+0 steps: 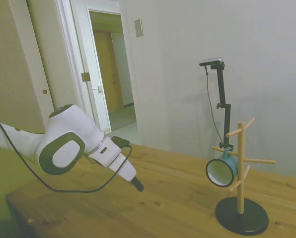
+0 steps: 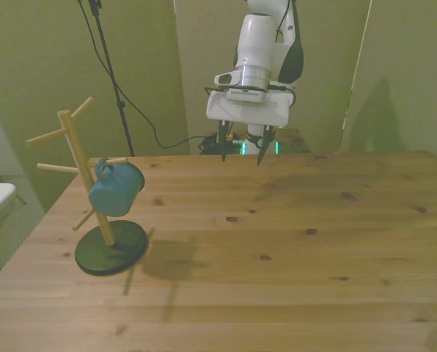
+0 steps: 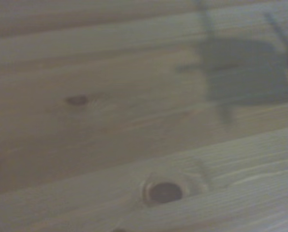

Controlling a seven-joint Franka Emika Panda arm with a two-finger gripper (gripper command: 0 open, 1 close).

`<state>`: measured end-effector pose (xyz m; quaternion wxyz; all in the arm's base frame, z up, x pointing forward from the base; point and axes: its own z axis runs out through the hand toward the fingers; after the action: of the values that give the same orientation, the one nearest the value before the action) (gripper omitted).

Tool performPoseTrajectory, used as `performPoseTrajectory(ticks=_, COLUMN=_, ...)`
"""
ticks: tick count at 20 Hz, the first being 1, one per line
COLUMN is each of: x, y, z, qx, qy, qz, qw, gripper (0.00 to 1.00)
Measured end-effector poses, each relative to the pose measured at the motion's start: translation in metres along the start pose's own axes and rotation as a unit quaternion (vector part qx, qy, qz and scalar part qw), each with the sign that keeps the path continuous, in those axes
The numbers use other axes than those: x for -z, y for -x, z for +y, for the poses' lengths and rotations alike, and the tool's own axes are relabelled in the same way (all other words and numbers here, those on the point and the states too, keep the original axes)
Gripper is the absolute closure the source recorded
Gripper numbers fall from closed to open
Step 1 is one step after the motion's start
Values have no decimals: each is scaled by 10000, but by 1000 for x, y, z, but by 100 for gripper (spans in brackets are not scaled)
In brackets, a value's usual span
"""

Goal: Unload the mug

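Right now our end effector (image 2: 240, 148) hangs above the bench (image 2: 292, 242), with its two fingers spread apart and nothing between them. We see the mug (image 2: 116, 189) hanging by its little handle on a peg of the wooden mug tree (image 2: 75, 158). The mug is well apart from our end effector, off toward the front view's left of it and a bit lower. Its open mouth (image 1: 221, 171) tips out and down, away from the tree's pole. We think we must travel sideways to the tree first, then slide the mug off along its peg.
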<state>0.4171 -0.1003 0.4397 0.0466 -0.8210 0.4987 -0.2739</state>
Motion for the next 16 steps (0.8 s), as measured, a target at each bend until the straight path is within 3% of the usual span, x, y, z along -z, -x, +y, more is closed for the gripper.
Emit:
performPoseTrajectory(ticks=4, x=-17, y=-34, z=-1, qx=-403, qy=-208, qz=323, qw=9984, gripper=0)
performPoseTrajectory(ticks=9, x=-39, y=-77, z=-12, qx=-544, qy=-439, qz=657, qw=9954, gripper=0)
performPoseTrajectory(ticks=16, x=-41, y=-123, z=-5, qx=-785, qy=-550, qz=1149, qw=9887, gripper=0)
